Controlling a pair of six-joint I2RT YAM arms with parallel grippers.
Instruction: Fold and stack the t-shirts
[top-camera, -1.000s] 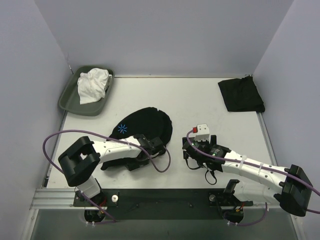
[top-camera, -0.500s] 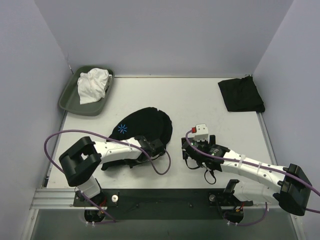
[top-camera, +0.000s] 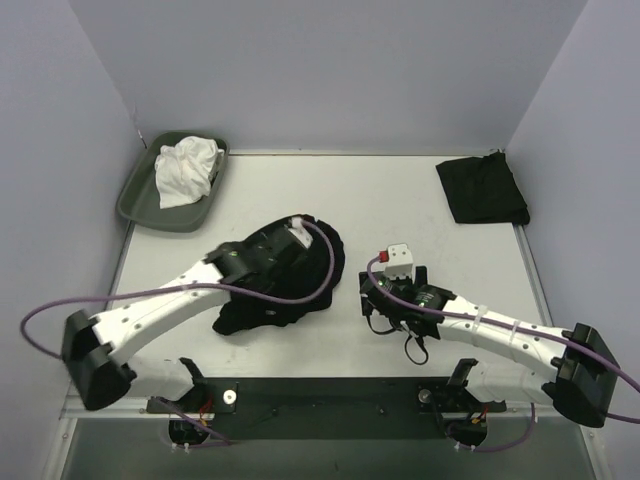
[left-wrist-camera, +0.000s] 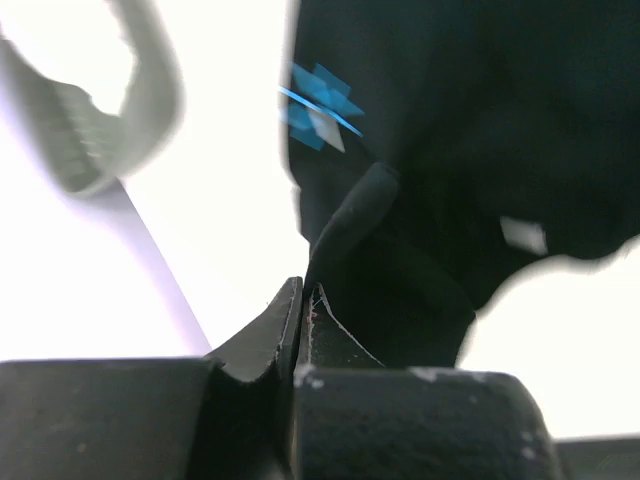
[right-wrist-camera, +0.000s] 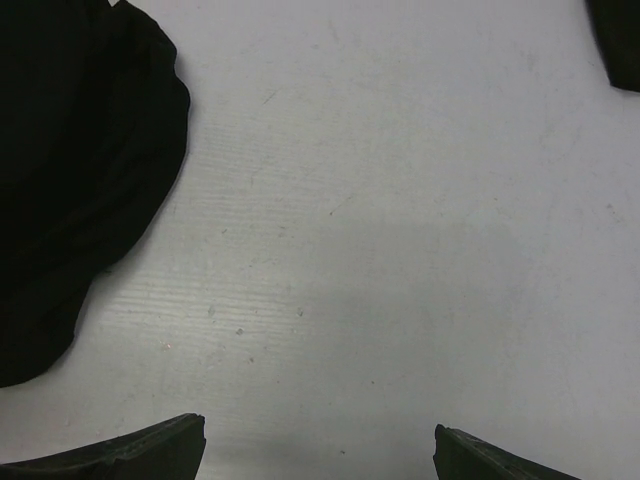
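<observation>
1. Top view: the crumpled t-shirt (top-camera: 258, 312) lies left of centre on the tabletop (top-camera: 400, 205). Its long axis runs from near-left to far-right, and it is clear of every edge. The left fingers (top-camera: 285, 243) are raised above it, lifting a pinch of its cloth; black against black hides the grip from here. The right fingers (top-camera: 378, 290) hang just beside the shirt's right rim, over bare surface. Open room spreads across the middle and the far centre. A folded t-shirt (top-camera: 482, 190) lies at the far right corner, near the right edge. The tray (top-camera: 140, 205) sits at the far left corner and holds a bunched white cloth (top-camera: 186, 170).
2. Left wrist view: the fingers are pinched shut on a ridge of the crumpled t-shirt's cloth. The blue mark (left-wrist-camera: 318, 105) shows beyond them, near the cloth's left border, with bright tabletop to its left.
3. Right wrist view: the fingers are spread wide and hold nothing, with bare tabletop between them. The crumpled t-shirt's rounded edge fills the left side. A corner of the folded t-shirt shows at the upper right.
</observation>
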